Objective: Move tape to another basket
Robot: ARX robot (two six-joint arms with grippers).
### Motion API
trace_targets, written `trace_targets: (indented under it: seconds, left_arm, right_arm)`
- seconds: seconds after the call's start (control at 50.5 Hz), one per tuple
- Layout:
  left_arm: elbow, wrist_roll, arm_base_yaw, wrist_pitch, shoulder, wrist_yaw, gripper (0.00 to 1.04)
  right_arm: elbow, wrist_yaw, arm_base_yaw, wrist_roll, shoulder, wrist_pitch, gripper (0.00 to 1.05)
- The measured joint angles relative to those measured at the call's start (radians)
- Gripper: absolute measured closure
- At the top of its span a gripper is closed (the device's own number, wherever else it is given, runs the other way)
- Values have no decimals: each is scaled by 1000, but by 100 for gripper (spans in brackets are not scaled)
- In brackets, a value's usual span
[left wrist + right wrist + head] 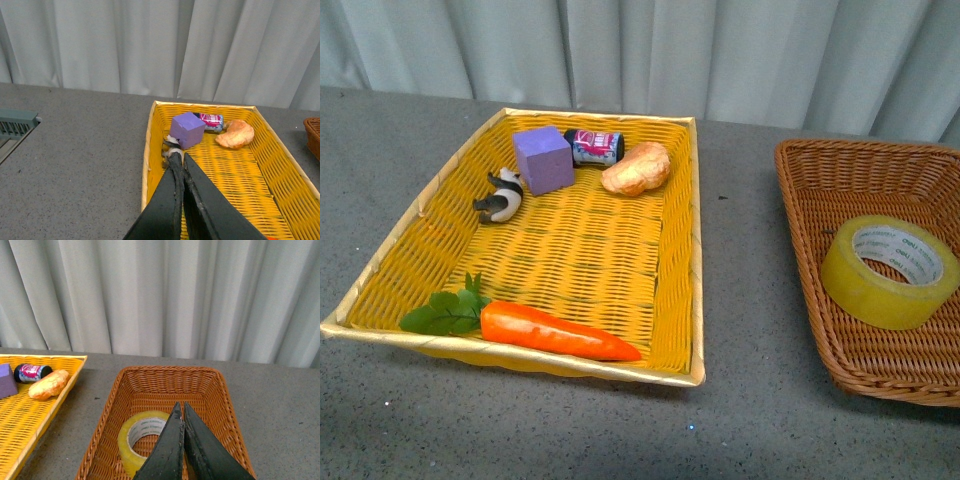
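Observation:
The tape (890, 270), a wide yellow translucent roll with a pale printed core, lies flat inside the brown wicker basket (820, 165) at the right. It also shows in the right wrist view (137, 437), in the basket (170, 375), partly hidden behind my right gripper (180, 407). That gripper is shut and empty, held up in front of the basket. My left gripper (179, 157) is shut and empty, held up in front of the yellow tray basket (150, 130). Neither gripper shows in the front view.
The yellow tray basket (695, 250) holds a purple cube (543, 158), a small can (594, 147), a bread roll (637, 168), a black-and-white toy (500, 198) and a carrot (555, 332). Grey tabletop (745, 300) separates the baskets. A curtain hangs behind. A grey vent (15, 125) lies far left.

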Motion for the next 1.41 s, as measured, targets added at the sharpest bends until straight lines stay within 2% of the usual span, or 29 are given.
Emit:
trace_targets:
  seconds: [0.872,1.229,1.328,1.407]
  left_arm:
    - [-6,0,0,-470,-510,0,101]
    - [-6,0,0,-574,-614,0,101]
    - [-6,0,0,-595,-635,0,101]
    - [-6,1,0,-751,-756,0,101]
  right_arm:
    - [-9,0,0,0,-473,-441,104]
    - [-9,0,0,0,-567,-535,104]
    - [-8,-2,0,-1,-679,-682,104]
    - [-8,0,0,-1,-735,-707,104]
